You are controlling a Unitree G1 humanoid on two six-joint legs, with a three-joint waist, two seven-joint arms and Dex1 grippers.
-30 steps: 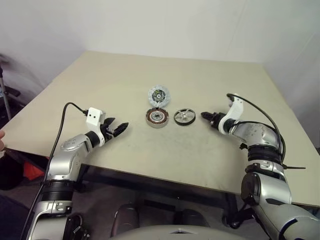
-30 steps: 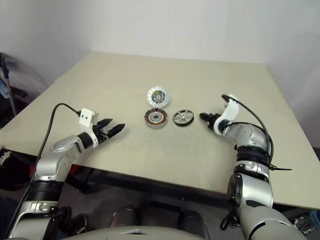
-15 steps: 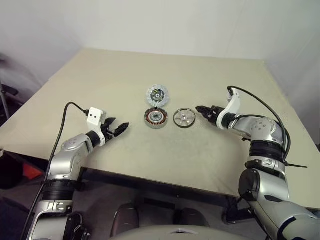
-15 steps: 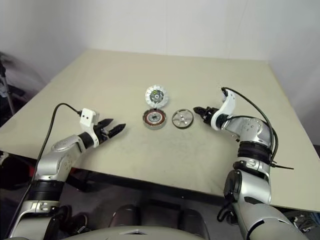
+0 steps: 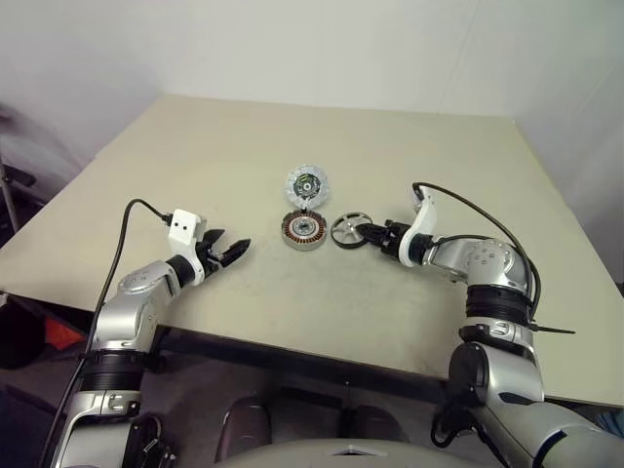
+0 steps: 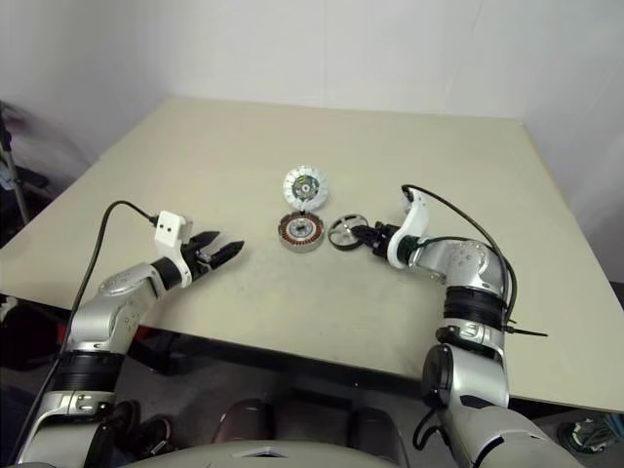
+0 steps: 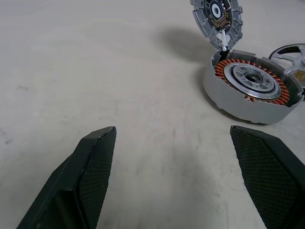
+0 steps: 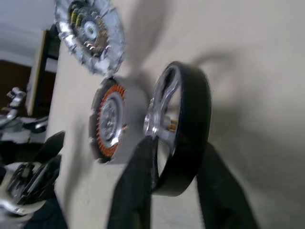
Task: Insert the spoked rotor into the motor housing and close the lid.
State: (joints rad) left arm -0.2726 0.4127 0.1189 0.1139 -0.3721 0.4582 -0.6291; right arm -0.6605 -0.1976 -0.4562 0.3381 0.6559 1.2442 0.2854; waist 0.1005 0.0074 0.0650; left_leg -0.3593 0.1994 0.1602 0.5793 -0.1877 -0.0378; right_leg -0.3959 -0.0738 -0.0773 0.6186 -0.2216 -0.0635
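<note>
Between black fingers [image 8: 136, 186], black-rimmed spoked rotor [image 8: 183, 138]

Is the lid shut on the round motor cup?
No, the lid stands tipped up open behind the motor housing, so the copper windings inside show.

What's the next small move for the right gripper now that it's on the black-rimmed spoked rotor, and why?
Probably lift the black-rimmed spoked rotor slightly and carry it toward the round metal motor housing with copper windings. The right gripper pinches the rotor's rim, already tipped up off the table, and the housing beside it sits open, its silvery lid raised.
</note>
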